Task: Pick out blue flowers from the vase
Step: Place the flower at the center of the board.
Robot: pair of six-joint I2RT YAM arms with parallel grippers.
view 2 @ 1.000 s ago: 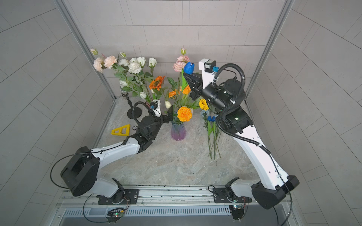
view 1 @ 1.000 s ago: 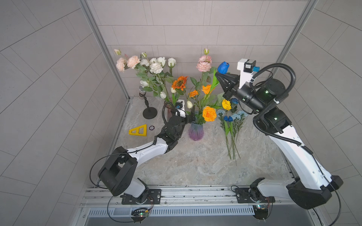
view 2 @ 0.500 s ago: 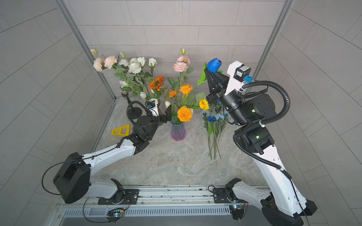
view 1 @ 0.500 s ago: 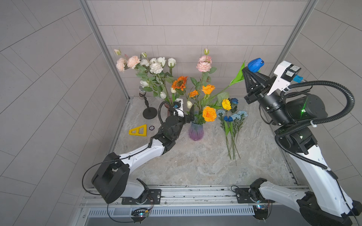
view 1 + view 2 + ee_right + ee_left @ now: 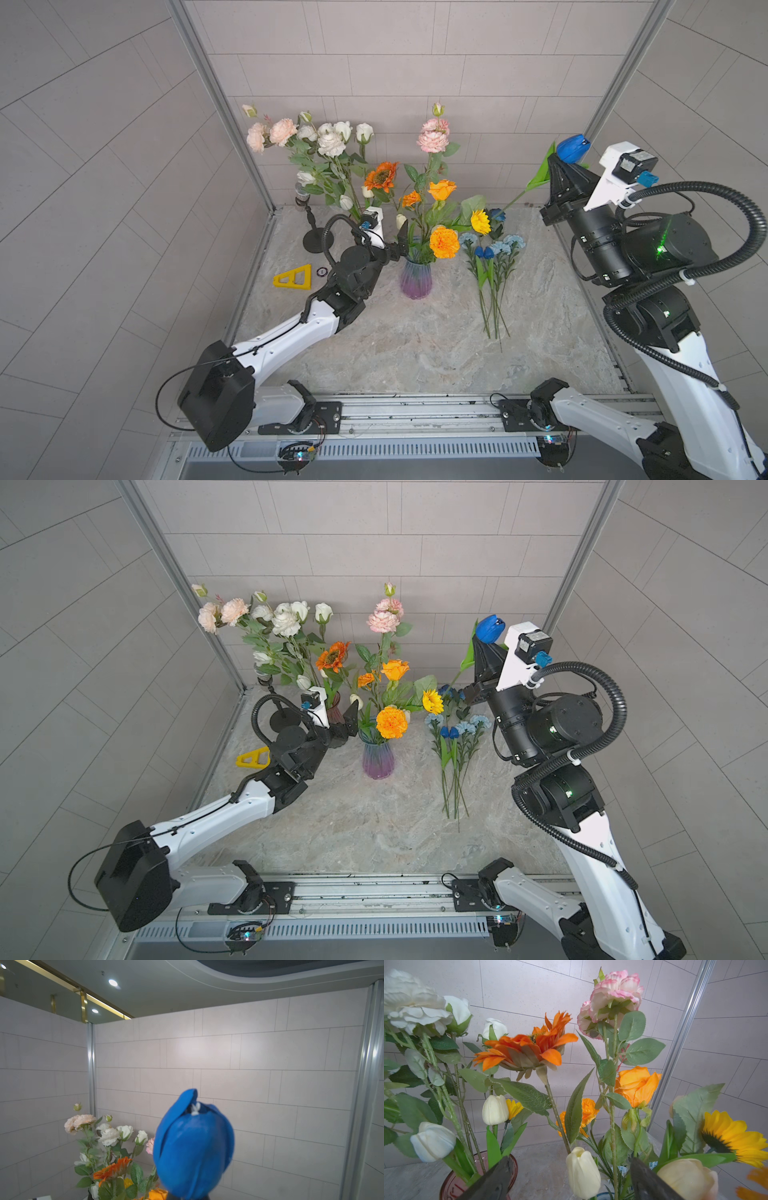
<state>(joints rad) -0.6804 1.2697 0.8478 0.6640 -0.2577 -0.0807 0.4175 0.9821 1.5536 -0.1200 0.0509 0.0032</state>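
My right gripper (image 5: 559, 168) (image 5: 484, 646) is raised high at the right, shut on the stem just under a deep-blue tulip bud (image 5: 572, 149) (image 5: 490, 629) (image 5: 193, 1147). Its green stem trails down toward the vase. The blue-purple vase (image 5: 415, 282) (image 5: 377, 762) holds orange and yellow blooms. Several blue flowers (image 5: 490, 249) (image 5: 457, 729) lie on the table right of the vase, stems pointing to the front. My left gripper (image 5: 399, 245) (image 5: 349, 721) (image 5: 570, 1162) stands open beside the vase's left rim, a cream tulip between its fingers but untouched.
A reddish vase (image 5: 334, 706) (image 5: 446, 1184) with white and pink blooms stands behind my left gripper. A yellow triangle (image 5: 293, 278), a small ring (image 5: 321, 271) and a black stand (image 5: 313, 241) sit at the far left. Tiled walls close three sides.
My right arm has swung up and to the right, carrying the blue tulip away from the vase's bouquet. The left arm has edged a little away from the vase, still open.
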